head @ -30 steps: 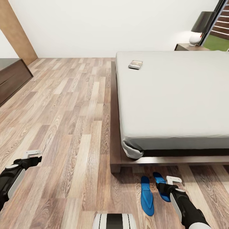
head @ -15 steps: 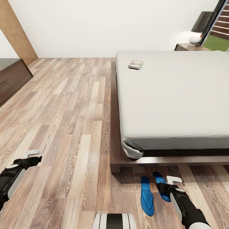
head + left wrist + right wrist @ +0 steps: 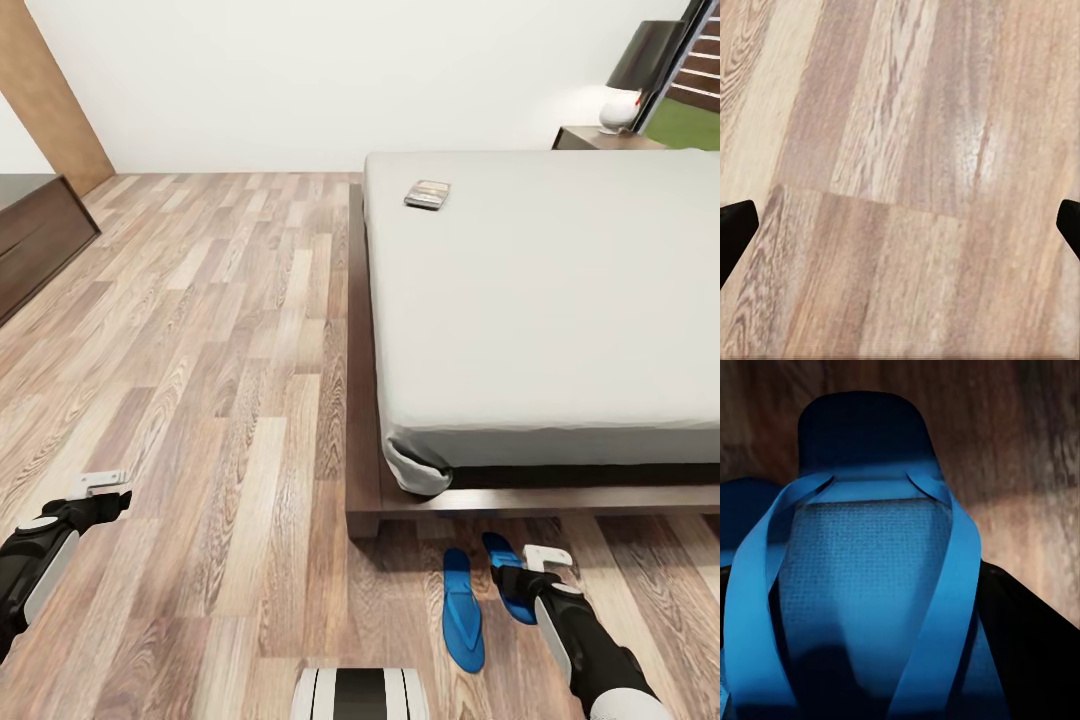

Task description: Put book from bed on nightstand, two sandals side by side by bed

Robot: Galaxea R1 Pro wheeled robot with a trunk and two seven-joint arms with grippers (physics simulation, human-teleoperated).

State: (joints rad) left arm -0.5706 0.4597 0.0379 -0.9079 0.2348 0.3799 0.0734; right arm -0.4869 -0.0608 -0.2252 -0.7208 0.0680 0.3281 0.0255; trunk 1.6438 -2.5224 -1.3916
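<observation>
our view has tipped slightly; nothing else moved. our right gripper (image 3: 528, 575) sits over 1 sandal (image 3: 508, 590), grip unclear. our left gripper (image 3: 100, 488) is spread wide, empty.

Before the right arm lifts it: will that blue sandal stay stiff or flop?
Probably floppy: the sandal looks thin and flat, with slim straps. Likely light for its size, so it may slide across the smooth plank floor if nudged. No rolling or tipping risk; it lies flat.

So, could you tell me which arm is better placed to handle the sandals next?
Right. Its gripper is at the sandal below the bed foot; the left gripper hangs over bare floor.
</observation>
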